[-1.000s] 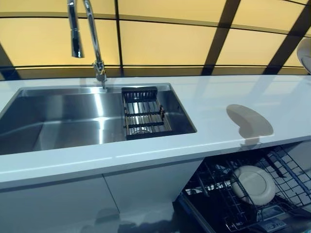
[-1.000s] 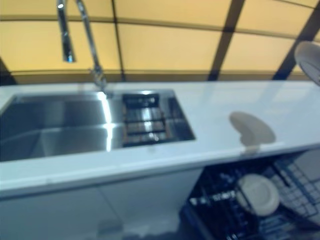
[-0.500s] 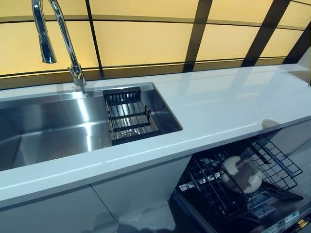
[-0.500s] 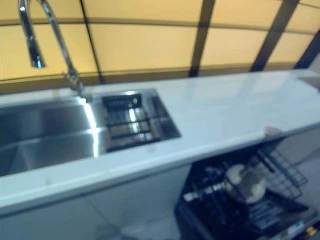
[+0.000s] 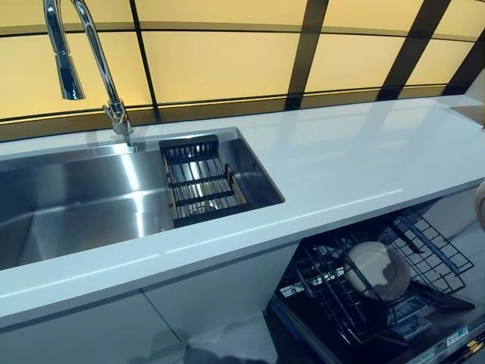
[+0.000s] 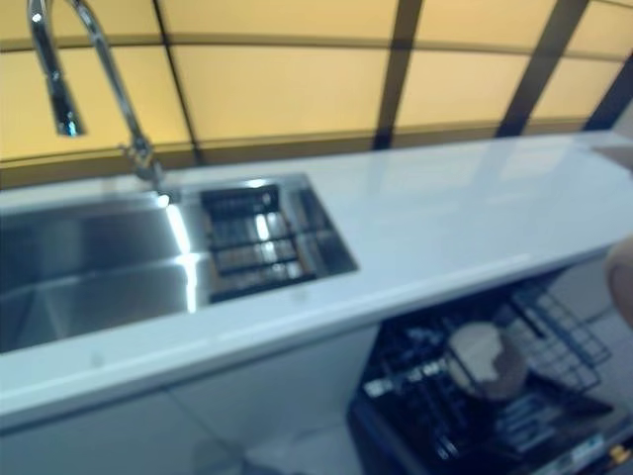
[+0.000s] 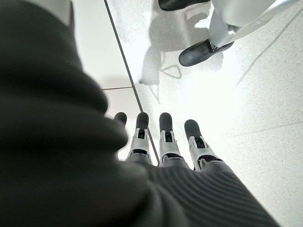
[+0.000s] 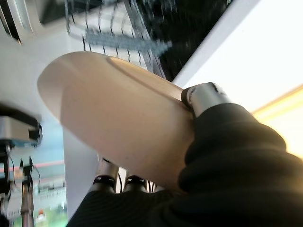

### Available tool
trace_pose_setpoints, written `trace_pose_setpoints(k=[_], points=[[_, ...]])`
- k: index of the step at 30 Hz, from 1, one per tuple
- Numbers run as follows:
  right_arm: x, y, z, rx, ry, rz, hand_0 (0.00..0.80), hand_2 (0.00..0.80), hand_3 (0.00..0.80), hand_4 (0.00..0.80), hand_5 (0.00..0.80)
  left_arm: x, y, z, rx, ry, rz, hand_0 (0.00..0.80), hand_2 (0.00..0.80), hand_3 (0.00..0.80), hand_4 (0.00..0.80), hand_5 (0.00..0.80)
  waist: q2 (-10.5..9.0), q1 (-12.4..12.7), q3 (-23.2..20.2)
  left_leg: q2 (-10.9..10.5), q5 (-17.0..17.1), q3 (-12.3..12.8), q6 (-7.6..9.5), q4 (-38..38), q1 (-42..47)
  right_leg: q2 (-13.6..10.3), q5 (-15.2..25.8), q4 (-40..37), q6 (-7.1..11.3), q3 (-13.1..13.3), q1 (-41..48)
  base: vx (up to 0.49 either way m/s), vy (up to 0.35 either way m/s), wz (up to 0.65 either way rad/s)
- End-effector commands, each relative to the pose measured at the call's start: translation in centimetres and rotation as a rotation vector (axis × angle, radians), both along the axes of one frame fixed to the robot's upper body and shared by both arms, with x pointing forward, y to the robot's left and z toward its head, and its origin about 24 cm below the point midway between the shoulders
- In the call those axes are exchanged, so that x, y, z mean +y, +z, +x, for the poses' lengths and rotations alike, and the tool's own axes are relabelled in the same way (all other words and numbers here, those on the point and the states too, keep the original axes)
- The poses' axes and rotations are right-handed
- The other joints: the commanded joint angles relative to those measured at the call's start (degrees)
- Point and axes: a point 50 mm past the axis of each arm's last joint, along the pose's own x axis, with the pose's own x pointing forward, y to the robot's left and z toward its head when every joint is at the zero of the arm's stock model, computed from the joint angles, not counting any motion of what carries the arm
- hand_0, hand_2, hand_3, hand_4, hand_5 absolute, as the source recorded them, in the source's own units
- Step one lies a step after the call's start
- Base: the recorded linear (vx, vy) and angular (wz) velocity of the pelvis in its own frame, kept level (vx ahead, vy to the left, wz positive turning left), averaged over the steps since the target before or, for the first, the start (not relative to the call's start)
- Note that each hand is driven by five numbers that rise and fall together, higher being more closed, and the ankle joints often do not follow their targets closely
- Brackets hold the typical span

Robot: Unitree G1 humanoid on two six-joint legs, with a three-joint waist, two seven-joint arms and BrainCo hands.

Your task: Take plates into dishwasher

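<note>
My right hand is shut on a beige plate, with the thumb over its rim and the fingers under it. The plate's edge shows at the far right of the left eye view, beside the counter's front edge and above the open dishwasher. The pulled-out black wire rack holds one pale plate standing on edge. The rack also shows past the held plate in the right wrist view. My left hand hangs open over the floor, holding nothing.
A white counter runs across the view. A steel sink with a chrome faucet and a black drain basket is set in it at the left. White cabinet fronts stand below.
The camera has swung to the right. The held plate, up at the right edge a second ago, has come down beside the counter's front edge above the rack.
</note>
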Motion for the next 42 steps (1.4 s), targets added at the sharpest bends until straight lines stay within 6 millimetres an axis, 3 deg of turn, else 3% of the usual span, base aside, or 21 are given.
trace_pose_setpoints(k=[1, 12, 29, 42], points=[[0.4, 1.4, 0.7, -0.101, 0.013, 0.006, 0.800, 0.800, 0.800, 0.800, 0.800, 1.9, 0.6, 0.4, 0.000, 0.024, 0.055, 0.000, 0.000, 0.000, 0.000, 0.000, -0.44, 0.4, 0.1, 1.5, -5.6, -2.0, 0.53, 0.1, 2.2, -2.1, -4.0, 0.2, 5.43, -2.3, 3.7, 0.000, 0.000, 0.00], [2.9, -2.8, 2.3, -0.036, 0.102, 0.128, 0.800, 0.800, 0.800, 0.800, 0.800, 1.5, 0.6, 0.8, -0.022, 0.030, 0.046, 0.000, 0.000, 0.000, 0.000, 0.000, 0.22, 0.6, 1.2, 1.4, -5.6, -2.0, 0.66, 0.1, 1.9, -2.3, -3.9, 0.2, 5.41, -2.1, 3.2, 0.000, 0.000, 0.00], [7.6, -6.1, 4.9, -0.053, 0.245, 0.295, 0.800, 0.800, 0.800, 0.800, 0.800, 0.6, 0.5, 1.8, -0.049, 0.030, 0.028, 0.000, 0.000, 0.000, 0.000, 0.000, 1.02, 0.8, 2.5, 1.4, -5.5, -2.3, 0.56, 0.1, 1.8, -2.7, -4.0, 0.2, 5.21, -2.0, 2.9, 0.000, 0.000, 0.00], [8.9, -8.0, 5.7, -0.057, 0.244, 0.402, 0.800, 0.800, 0.800, 0.800, 0.800, 0.4, 0.4, 1.7, -0.049, 0.034, 0.023, 0.000, 0.000, 0.000, 0.000, 0.000, 1.46, 1.4, 2.9, 1.2, -5.4, -3.1, 0.36, 0.1, 1.6, -2.9, -4.2, 0.2, 5.06, -2.5, 3.0, 0.000, 0.000, 0.00]])
